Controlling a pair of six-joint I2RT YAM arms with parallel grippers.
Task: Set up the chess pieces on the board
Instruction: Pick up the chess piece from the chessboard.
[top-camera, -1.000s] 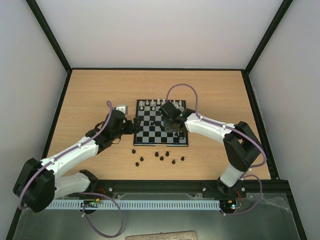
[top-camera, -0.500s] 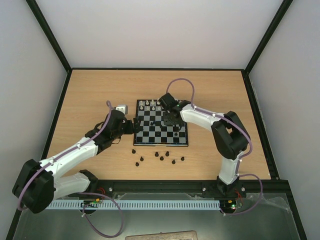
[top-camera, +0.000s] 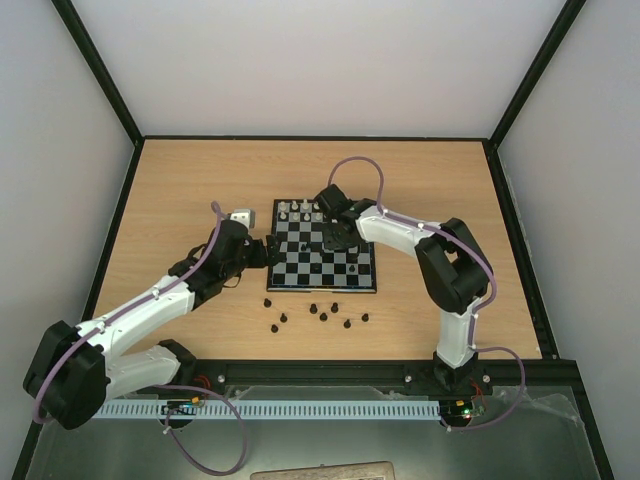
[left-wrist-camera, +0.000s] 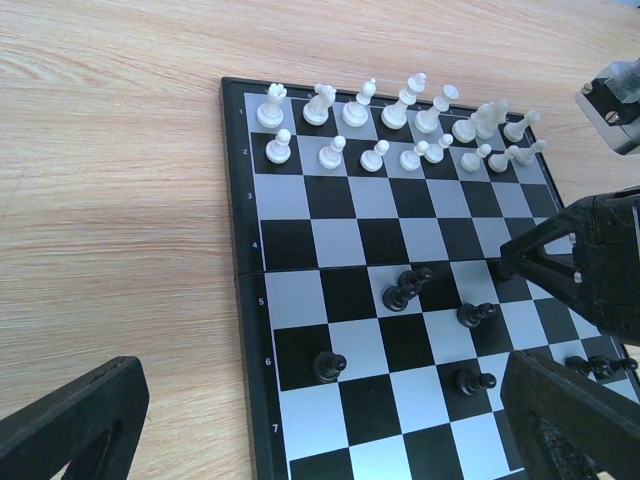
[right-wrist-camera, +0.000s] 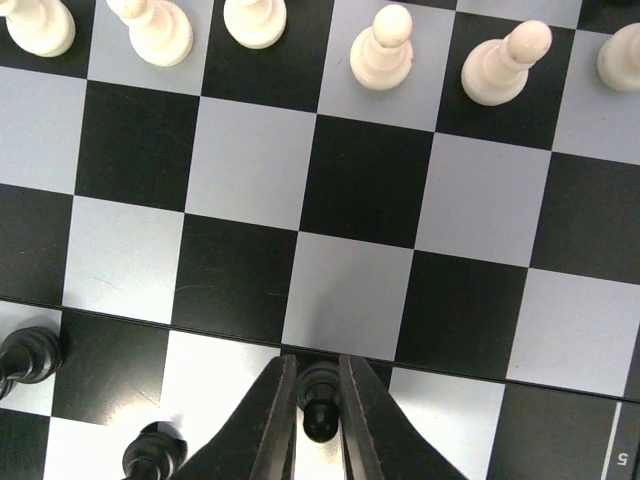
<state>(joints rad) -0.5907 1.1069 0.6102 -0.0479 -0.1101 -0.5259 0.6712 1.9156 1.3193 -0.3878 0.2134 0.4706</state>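
Nearest me, a scatter of loose black pieces lies on the worktop, just short of the board. The left arm reaches to the board's left edge, its jaws spread wide. On the middle rows a few more black pieces stand. Among them the right arm reaches in from the right, its jaws drawn narrow and pinching one small black piece that stands upright. Beyond that, the white pieces fill the two far rows.
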